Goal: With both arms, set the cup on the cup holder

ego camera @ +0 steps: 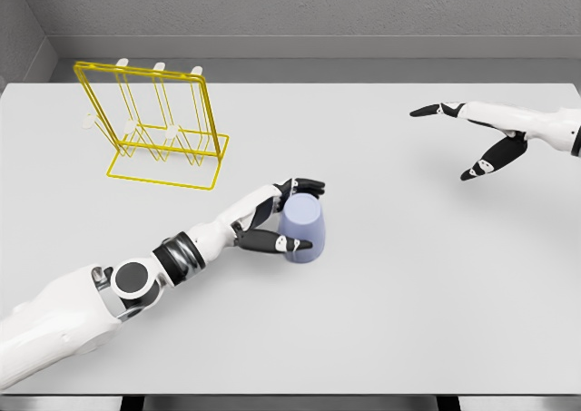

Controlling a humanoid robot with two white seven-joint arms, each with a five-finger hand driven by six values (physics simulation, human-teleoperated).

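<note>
Left hand (283, 219) is clamping its fingers around the lavender cup (302, 230) mid-bench (381, 320); right hand (486, 139) is hovering, fingers apart. A firm, level grip should precede lifting toward the yellow wire cup holder (163, 125).

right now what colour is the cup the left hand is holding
Pale lavender-blue, plain, no pattern; the cup shows best in the head view.

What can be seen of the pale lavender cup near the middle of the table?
The pale lavender cup is plain, smooth and matte, plastic by its look, slightly tapered, with no handle showing. It looks upright on the white table, with its closed flat end facing up, so it may be upside down. The left hand grips it from the left, black fingers curled over the far side and the thumb across the front. It sits to the right of and nearer than the yellow wire cup holder, apart from it.
</note>
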